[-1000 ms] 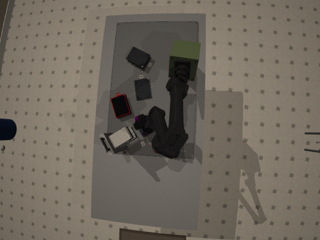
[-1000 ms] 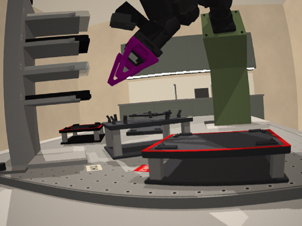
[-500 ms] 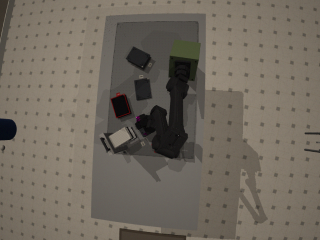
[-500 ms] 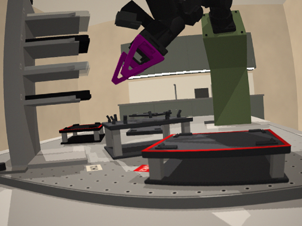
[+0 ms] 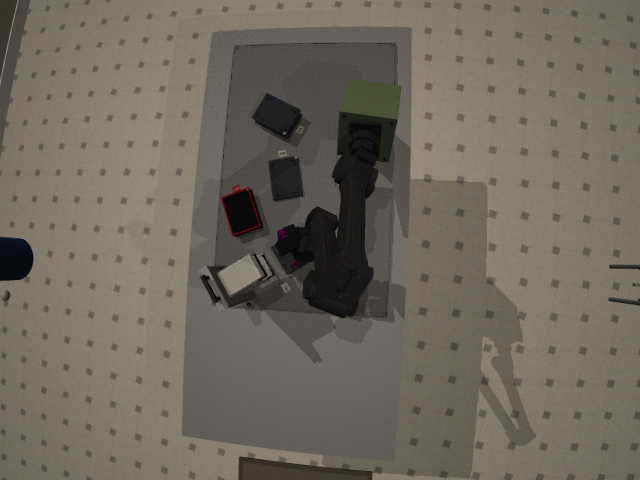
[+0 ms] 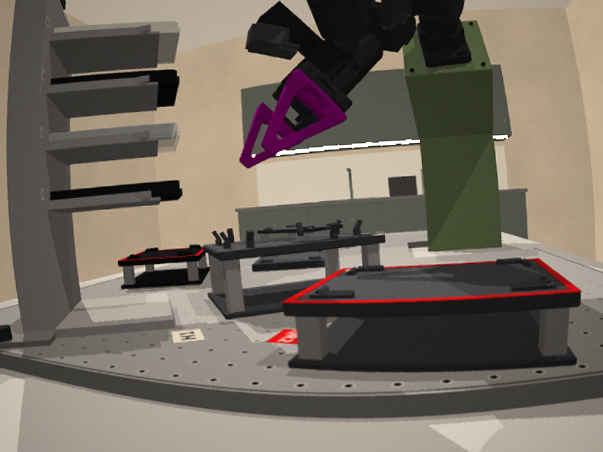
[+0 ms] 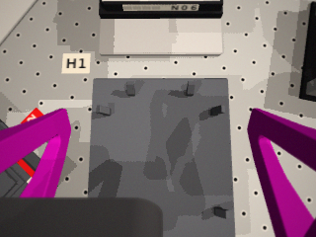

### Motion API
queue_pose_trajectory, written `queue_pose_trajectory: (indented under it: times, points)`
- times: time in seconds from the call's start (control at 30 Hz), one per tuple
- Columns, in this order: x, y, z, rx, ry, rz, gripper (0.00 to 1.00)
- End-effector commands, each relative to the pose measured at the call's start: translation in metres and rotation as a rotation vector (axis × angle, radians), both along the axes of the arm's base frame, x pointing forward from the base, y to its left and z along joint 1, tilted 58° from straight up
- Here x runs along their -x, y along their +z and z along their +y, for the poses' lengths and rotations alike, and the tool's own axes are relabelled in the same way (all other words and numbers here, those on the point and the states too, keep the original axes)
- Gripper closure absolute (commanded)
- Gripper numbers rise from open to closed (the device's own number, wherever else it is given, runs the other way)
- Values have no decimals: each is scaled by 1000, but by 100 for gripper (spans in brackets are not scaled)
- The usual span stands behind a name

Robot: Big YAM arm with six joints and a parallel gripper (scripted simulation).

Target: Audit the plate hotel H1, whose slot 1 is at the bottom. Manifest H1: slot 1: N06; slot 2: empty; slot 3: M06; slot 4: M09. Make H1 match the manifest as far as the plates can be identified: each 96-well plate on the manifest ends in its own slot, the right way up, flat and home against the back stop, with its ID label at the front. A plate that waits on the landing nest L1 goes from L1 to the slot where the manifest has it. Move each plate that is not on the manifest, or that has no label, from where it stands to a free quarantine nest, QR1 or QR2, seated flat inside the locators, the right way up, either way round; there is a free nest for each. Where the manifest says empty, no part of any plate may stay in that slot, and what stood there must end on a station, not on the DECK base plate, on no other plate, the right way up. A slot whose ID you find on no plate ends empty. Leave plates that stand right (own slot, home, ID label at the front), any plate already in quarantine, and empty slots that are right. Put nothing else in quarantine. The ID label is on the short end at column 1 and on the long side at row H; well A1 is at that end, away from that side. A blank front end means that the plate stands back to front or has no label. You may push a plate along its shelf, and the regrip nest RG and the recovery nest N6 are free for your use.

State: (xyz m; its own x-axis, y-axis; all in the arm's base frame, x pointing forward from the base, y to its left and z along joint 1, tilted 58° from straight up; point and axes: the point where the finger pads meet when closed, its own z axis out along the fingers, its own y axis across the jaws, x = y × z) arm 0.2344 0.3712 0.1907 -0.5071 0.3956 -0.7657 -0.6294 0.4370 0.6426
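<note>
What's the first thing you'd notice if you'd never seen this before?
Probably the bright purple end effector, wide open and holding nothing, hanging in the air beside the tall grey plate hotel. Next, the green pedestal the black arm sits on. Then the red-edged nest up front on the dotted deck.

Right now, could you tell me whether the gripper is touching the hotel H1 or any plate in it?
Apart. The exterior view shows the open gripper hanging in mid-air, with bare wall plainly visible between its fingertips and the hotel H1 and the front ends of its black plates.
</note>
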Motion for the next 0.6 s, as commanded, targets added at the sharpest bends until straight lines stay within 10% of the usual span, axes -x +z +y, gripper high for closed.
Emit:
queue_pose_trajectory:
  times: [0.0,0.57]
  points:
    - [11,1,-9,-5,5,-15,0]
    - [29,-12,-24,4,6,-10,0]
